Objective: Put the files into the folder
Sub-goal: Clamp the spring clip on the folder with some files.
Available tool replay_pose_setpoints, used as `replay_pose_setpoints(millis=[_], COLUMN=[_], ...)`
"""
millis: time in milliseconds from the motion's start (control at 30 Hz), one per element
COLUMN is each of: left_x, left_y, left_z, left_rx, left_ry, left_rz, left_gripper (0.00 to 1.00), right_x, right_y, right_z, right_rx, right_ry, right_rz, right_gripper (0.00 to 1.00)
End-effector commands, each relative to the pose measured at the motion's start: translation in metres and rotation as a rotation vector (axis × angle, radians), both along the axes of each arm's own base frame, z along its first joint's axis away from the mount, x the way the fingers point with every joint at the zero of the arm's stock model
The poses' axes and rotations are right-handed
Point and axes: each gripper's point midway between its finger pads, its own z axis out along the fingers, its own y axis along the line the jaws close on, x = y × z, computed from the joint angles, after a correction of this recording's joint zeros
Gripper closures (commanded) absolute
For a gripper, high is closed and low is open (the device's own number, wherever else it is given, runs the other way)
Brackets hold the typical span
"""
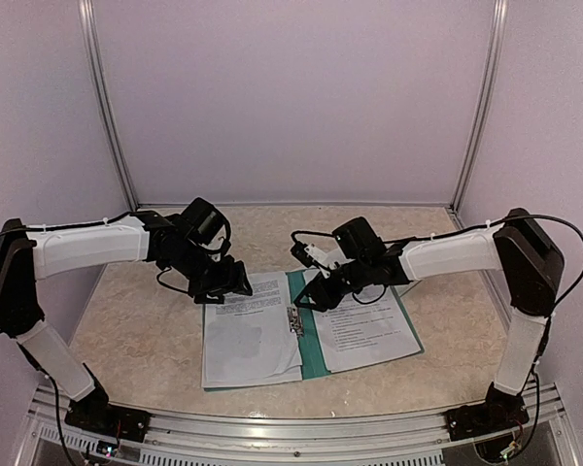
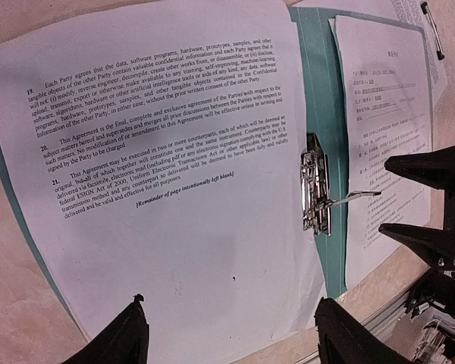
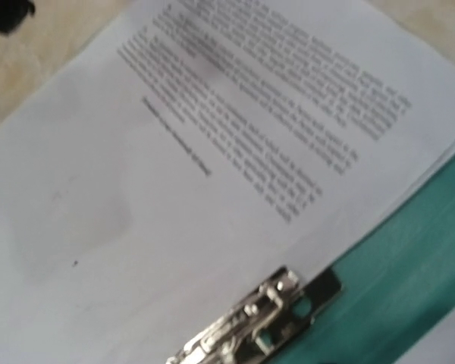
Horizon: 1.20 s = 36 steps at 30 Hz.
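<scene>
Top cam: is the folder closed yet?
No, the folder lies open flat, with printed sheets on both leaves and the silver clip exposed at the spine.

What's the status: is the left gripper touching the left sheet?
No. In the left wrist view the left gripper sits open over the left sheet, clear of the paper.
</scene>
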Motion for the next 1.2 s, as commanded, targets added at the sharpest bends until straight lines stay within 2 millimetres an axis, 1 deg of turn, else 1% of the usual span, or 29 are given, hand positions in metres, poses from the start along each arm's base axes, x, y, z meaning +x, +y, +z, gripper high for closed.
replay_pose_setpoints(millis=[0, 233, 333, 500, 633, 933, 1167], left_x=[-0.003, -0.003, -0.004, -0.004, -0.004, -0.004, -0.005], left_y=[-0.003, -0.003, -0.003, -0.003, -0.003, -0.003, -0.005], left_z=[-0.006, -0.009, -0.009, -0.011, -0.011, -0.01, -0.01], left_rx=[0.0, 0.003, 0.005, 0.006, 0.006, 0.001, -0.004], left_ry=[0.014, 0.019, 0.021, 0.026, 0.029, 0.027, 0.036], left_rz=[-0.012, -0.013, -0.012, -0.013, -0.013, -0.011, -0.014], left_gripper=[0.27, 0.27, 0.27, 0.27, 0.28, 0.28, 0.28], right_x=[0.006, 0.003, 0.002, 0.003, 0.004, 0.006, 0.01], right_y=[0.011, 0.016, 0.015, 0.016, 0.016, 0.017, 0.015], right_z=[0.007, 0.005, 0.004, 0.001, -0.001, -0.003, -0.01], right_rx=[0.082, 0.098, 0.098, 0.095, 0.093, 0.095, 0.087], right_ry=[0.021, 0.052, 0.056, 0.06, 0.064, 0.07, 0.079], right_rz=[0.048, 0.076, 0.079, 0.075, 0.077, 0.08, 0.079], right_gripper=[0.55, 0.63, 0.64, 0.72, 0.77, 0.92, 0.99])
